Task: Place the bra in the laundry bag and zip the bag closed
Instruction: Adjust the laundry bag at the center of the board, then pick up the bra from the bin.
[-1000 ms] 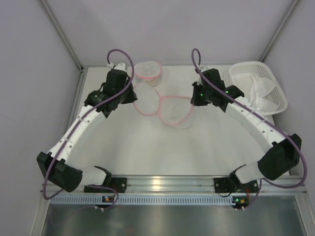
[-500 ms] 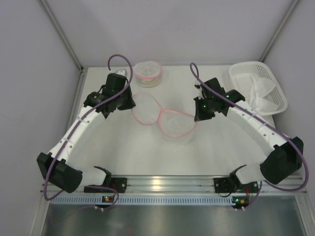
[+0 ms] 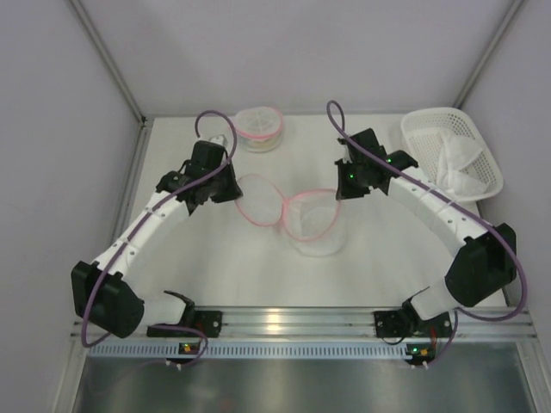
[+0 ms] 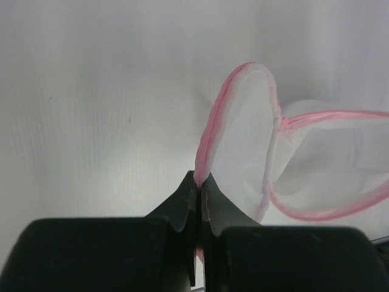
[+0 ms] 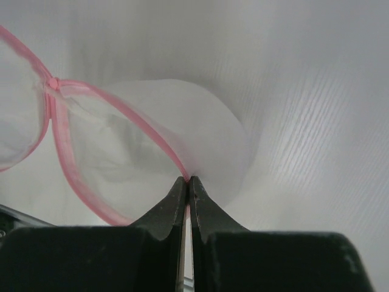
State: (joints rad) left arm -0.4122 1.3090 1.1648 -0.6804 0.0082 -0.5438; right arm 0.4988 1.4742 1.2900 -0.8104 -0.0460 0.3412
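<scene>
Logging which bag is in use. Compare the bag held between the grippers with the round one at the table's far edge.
The held bag is opened into two joined halves; the far bag is a closed round. The held bag is pinched at its pink rim by the left gripper and right gripper; the far bag lies untouched. The held bag spreads wider than the far bag. Both are white with pink trim.

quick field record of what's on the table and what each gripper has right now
laundry bag: pink-trimmed mesh, open, lid flipped to the left, mid-table
left gripper: jaws shut on the lid's pink rim
right gripper: jaws shut on the body's pink rim
basket: far right, holds white fabric, possibly the bra
second mesh pouch: round, far side, apart from both arms
</scene>
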